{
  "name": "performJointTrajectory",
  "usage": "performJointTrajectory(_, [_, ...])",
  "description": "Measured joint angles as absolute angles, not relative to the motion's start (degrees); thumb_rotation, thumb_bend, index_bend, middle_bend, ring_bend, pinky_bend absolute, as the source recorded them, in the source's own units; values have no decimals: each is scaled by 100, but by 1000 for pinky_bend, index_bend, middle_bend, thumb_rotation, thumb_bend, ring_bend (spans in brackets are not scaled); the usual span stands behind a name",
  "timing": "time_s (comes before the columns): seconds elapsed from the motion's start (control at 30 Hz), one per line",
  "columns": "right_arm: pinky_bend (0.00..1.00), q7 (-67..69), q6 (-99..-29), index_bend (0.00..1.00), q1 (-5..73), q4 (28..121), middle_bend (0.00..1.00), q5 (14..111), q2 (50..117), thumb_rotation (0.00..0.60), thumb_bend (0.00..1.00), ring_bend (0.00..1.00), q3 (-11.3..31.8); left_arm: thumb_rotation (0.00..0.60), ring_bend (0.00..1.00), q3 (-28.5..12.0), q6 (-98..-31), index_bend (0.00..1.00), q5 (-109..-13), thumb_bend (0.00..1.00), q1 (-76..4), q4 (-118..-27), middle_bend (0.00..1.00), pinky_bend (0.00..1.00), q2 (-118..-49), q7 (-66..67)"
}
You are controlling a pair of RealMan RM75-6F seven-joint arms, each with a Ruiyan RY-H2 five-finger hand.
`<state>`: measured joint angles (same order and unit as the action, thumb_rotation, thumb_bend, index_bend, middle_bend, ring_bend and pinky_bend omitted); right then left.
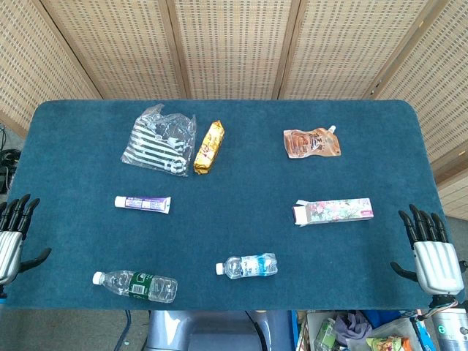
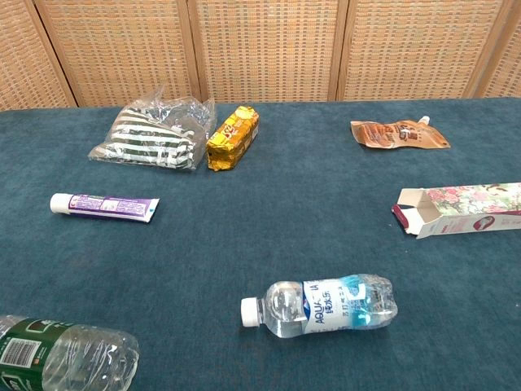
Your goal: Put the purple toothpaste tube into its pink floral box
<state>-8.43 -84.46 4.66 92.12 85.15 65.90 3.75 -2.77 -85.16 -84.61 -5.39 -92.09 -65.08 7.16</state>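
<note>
Resting at the two near corners of the desk [image 1: 234, 241], both hands hold nothing. Left hand [image 1: 13, 232]: fingers spread, pointing away from the robot, at the desk's left edge. Right hand [image 1: 431, 252]: same posture, fingers apart, at the right edge. Neither shows in the chest view.

Toothpaste tube [image 1: 142, 203]: lies flat on the left half of the desk, long axis running left to right, white cap toward the robot's left, flat crimped end toward the centre. It sits ahead of the left hand and inward from it, well apart from the right hand. Left hand is clearly the nearer.

Floral box [image 1: 333, 211]: lies flat on the right half, long axis also left to right, roughly level with the tube. Its open end with flaps faces the centre, so toward the tube; the chest view shows the mouth open. Right hand is nearer the box.

Judgement: nothing started; tube and box well apart, with bare desk between. Tube and box axes are roughly in line, so a left-hand pick across the tube's width, then a slide rightward into the mouth, looks sensible, crimped end leading.

Other items: striped bag [image 1: 159, 139], yellow snack pack [image 1: 209, 147], brown pouch [image 1: 312, 142], small water bottle [image 1: 248, 266], larger bottle [image 1: 137, 285].
</note>
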Motion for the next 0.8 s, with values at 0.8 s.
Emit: performJointTrajectory(0.8, [0, -798, -8465, 0, 452, 9263, 0, 8584, 6576, 600, 0, 0, 340, 600, 0, -270, -8479, 0, -8473, 230, -568, -9205, 0, 0, -6541, 734])
